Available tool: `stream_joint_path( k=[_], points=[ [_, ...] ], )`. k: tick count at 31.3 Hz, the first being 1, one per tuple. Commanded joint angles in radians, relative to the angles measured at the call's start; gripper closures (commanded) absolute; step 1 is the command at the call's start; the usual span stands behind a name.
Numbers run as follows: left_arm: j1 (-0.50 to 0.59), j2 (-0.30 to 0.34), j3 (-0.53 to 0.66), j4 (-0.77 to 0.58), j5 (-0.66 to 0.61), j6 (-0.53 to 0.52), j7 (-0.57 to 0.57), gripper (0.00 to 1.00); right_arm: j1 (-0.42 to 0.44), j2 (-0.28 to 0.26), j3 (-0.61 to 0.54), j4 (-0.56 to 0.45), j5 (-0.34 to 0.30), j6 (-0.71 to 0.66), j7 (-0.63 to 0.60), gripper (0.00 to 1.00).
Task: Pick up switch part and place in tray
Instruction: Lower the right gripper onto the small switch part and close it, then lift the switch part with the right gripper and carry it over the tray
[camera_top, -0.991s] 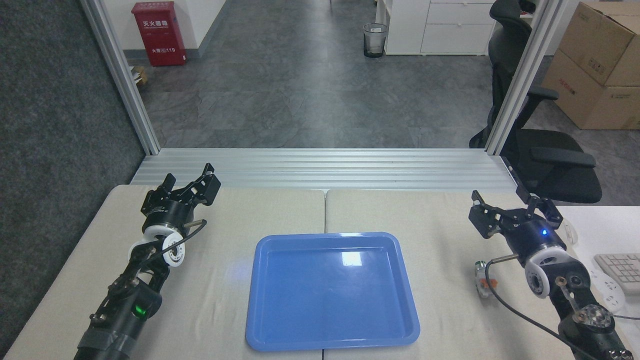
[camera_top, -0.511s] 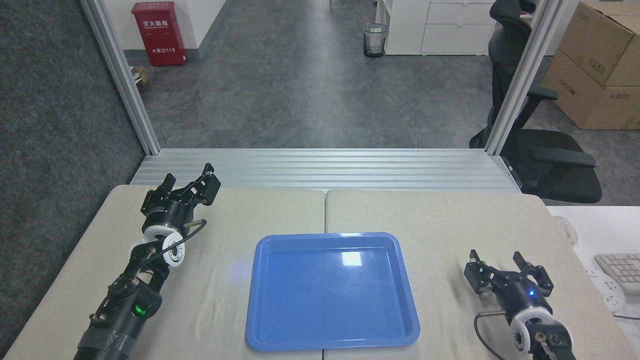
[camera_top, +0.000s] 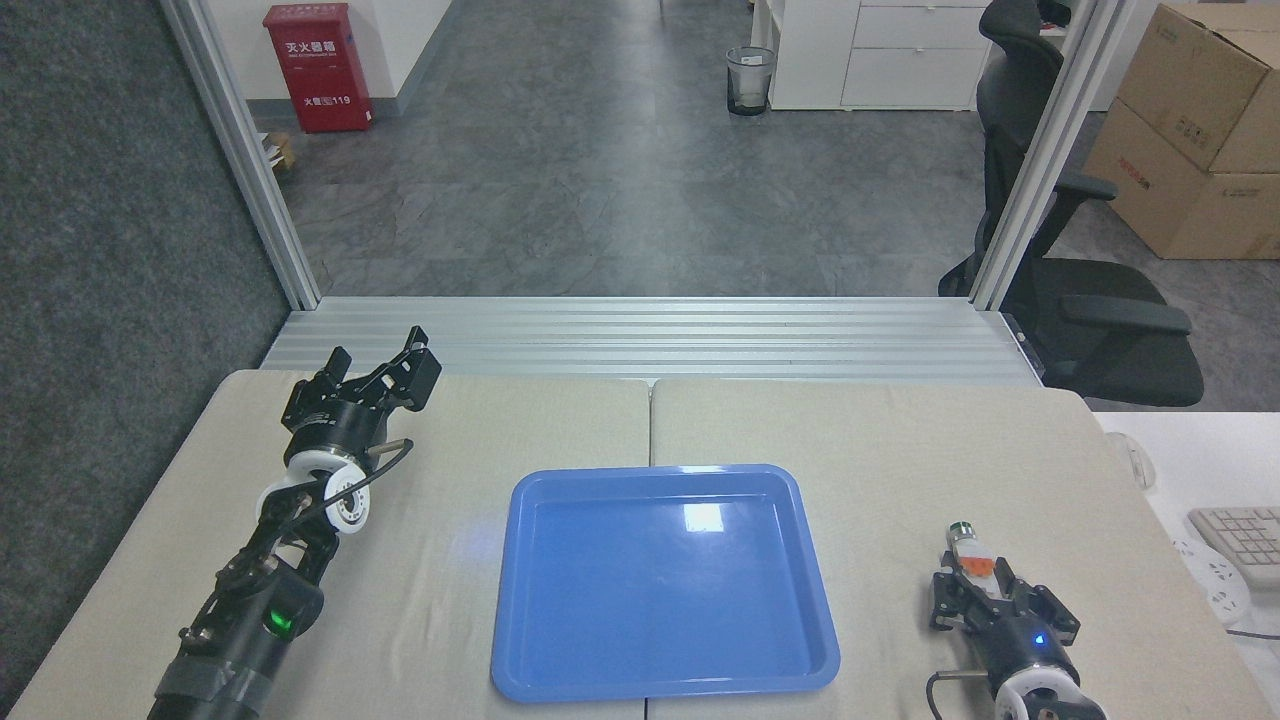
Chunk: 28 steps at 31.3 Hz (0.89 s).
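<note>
Centrally on the beige table (camera_top: 860, 440) sits the blue tray (camera_top: 664, 677), its glossy floor bare except for a bright reflection. Lower right, the right arm is mostly cut off by the bottom edge, so only its gripper (camera_top: 990, 598) and wrist show. The switch part (camera_top: 968, 553) lies on the table right of the tray, well apart from it, silver end pointing away from the robot. Its near end sits between the right gripper's dark fingertips, which are closed on it. At far left, the left gripper (camera_top: 385, 368) hovers with fingers spread, holding nothing.
</note>
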Motion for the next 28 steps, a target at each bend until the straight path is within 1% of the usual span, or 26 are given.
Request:
stream_joint_path(
  k=[1,6,9,10,11,14,16,19,21,24,28],
  points=[
    [0.000,0.000,0.000,0.000,0.000,-0.001,0.000,0.00,0.007,0.059,0.010,-0.011,-0.006,0.010,-0.018,1.00],
    [0.000,0.000,0.000,0.000,0.000,-0.001,0.000,0.00,-0.009,0.062,0.001,-0.210,-0.007,0.084,-0.015,1.00],
    [0.000,0.000,0.000,0.000,0.000,-0.001,0.000,0.00,-0.042,0.068,0.019,-0.343,0.002,0.090,0.004,1.00],
    [0.000,0.000,0.000,0.000,0.000,-0.001,0.000,0.00,-0.049,0.079,0.033,-0.371,0.008,0.091,0.013,1.00],
    [0.000,-0.001,0.001,0.000,0.000,-0.001,0.000,0.00,-0.059,0.103,0.065,-0.394,0.019,0.094,0.025,1.00],
    [0.000,0.000,0.001,0.000,0.000,-0.001,0.000,0.00,-0.092,0.193,0.212,-0.452,0.101,0.101,0.038,1.00],
    [0.000,0.000,0.000,0.000,0.000,-0.001,0.000,0.00,-0.095,0.221,0.316,-0.489,0.166,0.099,0.048,1.00],
    [0.000,-0.001,0.000,0.000,0.000,-0.001,0.000,0.00,-0.092,0.237,0.455,-0.509,0.207,0.095,0.084,1.00],
    [0.000,-0.001,0.000,0.000,0.000,-0.001,0.000,0.00,-0.086,0.267,0.533,-0.508,0.210,0.093,0.110,1.00],
    [0.000,0.000,0.000,0.000,0.000,-0.001,0.000,0.00,-0.064,0.301,0.596,-0.483,0.220,0.098,0.160,1.00],
    [0.000,0.000,0.000,0.000,0.000,-0.001,0.000,0.00,-0.021,0.312,0.613,-0.399,0.223,0.102,0.242,1.00]
  ],
)
